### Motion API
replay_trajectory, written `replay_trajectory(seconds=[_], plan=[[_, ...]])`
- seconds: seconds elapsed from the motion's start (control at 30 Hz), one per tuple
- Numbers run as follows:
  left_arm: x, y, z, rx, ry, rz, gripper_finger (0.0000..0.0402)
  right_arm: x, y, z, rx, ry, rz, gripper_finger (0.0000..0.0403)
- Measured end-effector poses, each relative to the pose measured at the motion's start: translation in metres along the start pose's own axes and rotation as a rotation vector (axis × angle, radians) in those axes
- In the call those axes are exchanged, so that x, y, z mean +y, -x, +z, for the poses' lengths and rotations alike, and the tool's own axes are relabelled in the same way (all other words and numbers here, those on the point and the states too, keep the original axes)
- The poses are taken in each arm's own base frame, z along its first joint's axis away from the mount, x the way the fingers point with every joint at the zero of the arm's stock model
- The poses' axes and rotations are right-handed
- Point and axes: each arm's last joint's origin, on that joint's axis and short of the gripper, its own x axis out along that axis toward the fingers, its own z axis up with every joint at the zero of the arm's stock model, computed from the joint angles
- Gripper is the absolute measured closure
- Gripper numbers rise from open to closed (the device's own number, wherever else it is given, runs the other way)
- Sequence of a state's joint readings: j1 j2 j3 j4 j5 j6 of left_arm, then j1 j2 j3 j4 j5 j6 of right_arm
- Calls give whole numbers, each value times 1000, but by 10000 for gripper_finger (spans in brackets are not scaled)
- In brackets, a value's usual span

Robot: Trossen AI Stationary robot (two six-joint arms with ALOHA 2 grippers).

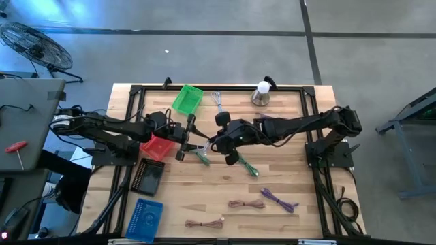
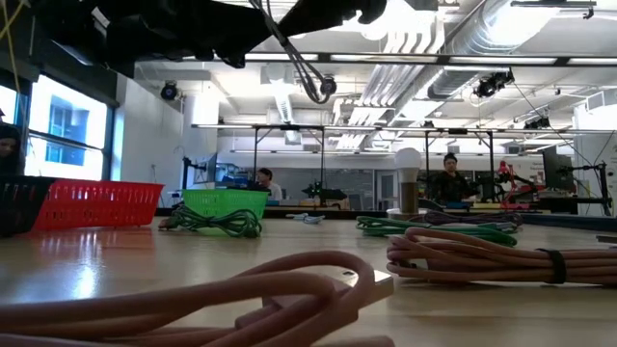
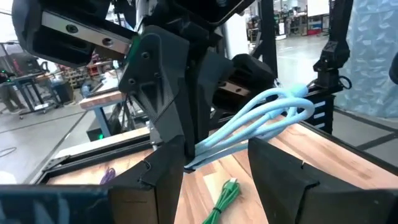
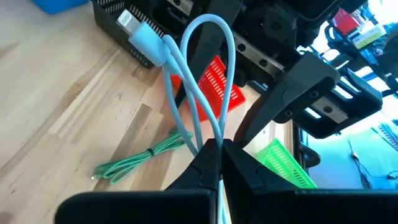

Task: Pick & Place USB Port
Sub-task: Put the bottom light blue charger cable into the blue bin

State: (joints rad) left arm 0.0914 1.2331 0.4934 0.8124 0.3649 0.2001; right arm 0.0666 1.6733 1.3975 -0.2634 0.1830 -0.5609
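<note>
While the table is holding a blue basket and cables on its near side, both arms are crowding mid-table. Right gripper is pinching the light blue cable tight, held up over the green cable. Left gripper is waiting wide around it. I'd say go slow; the red basket is sitting close by on the left.

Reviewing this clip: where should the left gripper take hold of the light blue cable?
Grip the light blue cable on its doubled strands just above the right gripper, which pinches them. The left gripper stands open around those strands; approach sideways, avoiding the free connector end.
</note>
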Motion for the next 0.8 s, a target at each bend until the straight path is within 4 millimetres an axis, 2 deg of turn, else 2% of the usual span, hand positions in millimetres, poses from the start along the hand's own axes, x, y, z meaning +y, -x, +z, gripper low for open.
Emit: replay_trajectory(seconds=[0.57, 0.7, 0.8], plan=[[0, 0, 8, -83, -44, -5, 234, -2, 0, 2, -32, -8, -3, 402], [1, 0, 8, -80, -64, -1, 283, -2, 0, 3, -45, -9, 9, 402], [1, 0, 7, -75, -87, 6, 361, -1, 0, 3, -52, -9, 21, 401]])
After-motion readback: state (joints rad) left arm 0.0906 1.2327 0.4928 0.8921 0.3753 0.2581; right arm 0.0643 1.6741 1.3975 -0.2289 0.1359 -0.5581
